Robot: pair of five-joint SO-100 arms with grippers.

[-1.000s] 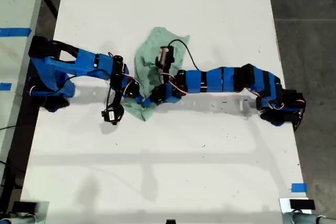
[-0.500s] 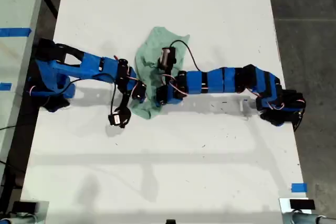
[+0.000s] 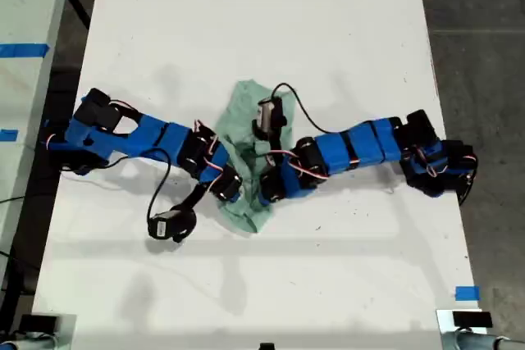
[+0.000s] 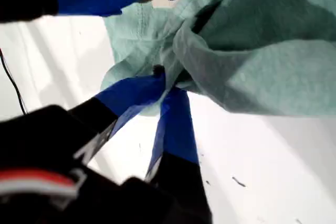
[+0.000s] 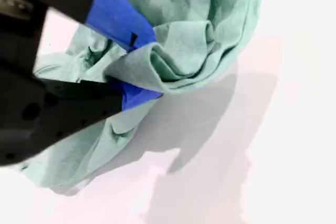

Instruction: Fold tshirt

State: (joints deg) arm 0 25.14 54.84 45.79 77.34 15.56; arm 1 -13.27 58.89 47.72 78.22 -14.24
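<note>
Table (image 3: 328,22), white, beside grey floor (image 3: 476,55)

First gripper (image 4: 169,85): two blue jaws closed together, pinching a bunched fold of the tshirt (image 4: 252,51) at their tips.
Second gripper (image 5: 137,66): blue jaws clamped on a rolled fold of the cloth, one jaw above it and one below.
Arm from the exterior view's left (image 3: 156,138): stretched low across the table towards the middle, wrist angled down, gripper end on the cloth.
Arm from the exterior view's right (image 3: 361,145): likewise stretched low towards the middle, gripper end just beside the other arm's.
Which arm is first: cannot tell from the wrist views.
</note>
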